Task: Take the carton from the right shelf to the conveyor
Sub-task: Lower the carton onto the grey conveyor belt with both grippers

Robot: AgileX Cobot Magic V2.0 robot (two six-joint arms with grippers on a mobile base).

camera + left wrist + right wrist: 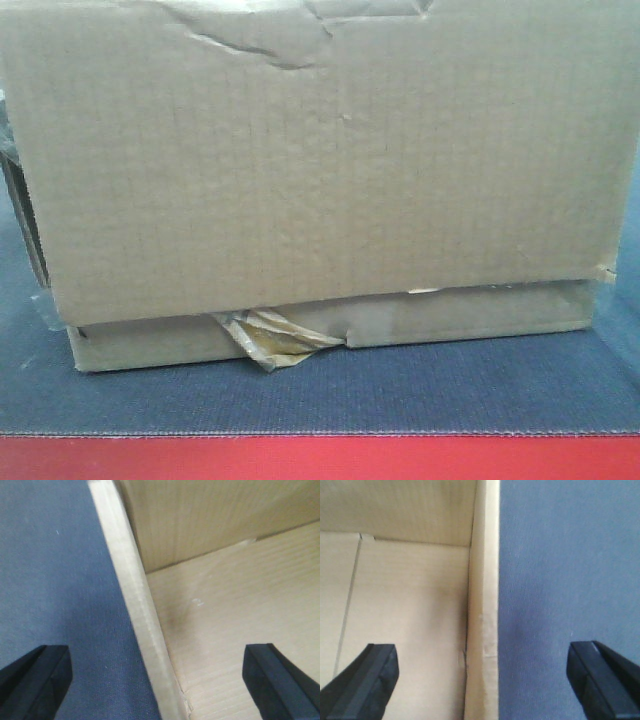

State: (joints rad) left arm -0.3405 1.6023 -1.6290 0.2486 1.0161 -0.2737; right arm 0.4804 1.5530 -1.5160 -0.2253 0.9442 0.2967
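Left hand [157, 682] spread wide; right hand [482, 680] likewise.

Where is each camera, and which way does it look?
Front: faces forward, level with the carton standing on the conveyor; no robot parts show.
Left wrist: looks down past the left gripper, open astride a carton wall.
Right wrist: looks down past the right gripper, open astride a carton wall.
Shared: both wrist views show the carton's inside and the conveyor.

One brown carton [320, 160], filling the centre. One wad of yellowish tape [272, 340] at its 6 o'clock edge. One blue-grey conveyor [430, 390] beneath, one red border strip [320, 460] at 6 o'clock. Two grippers: left gripper [157, 672], right gripper [487, 672], two black fingers [35, 680] apiece
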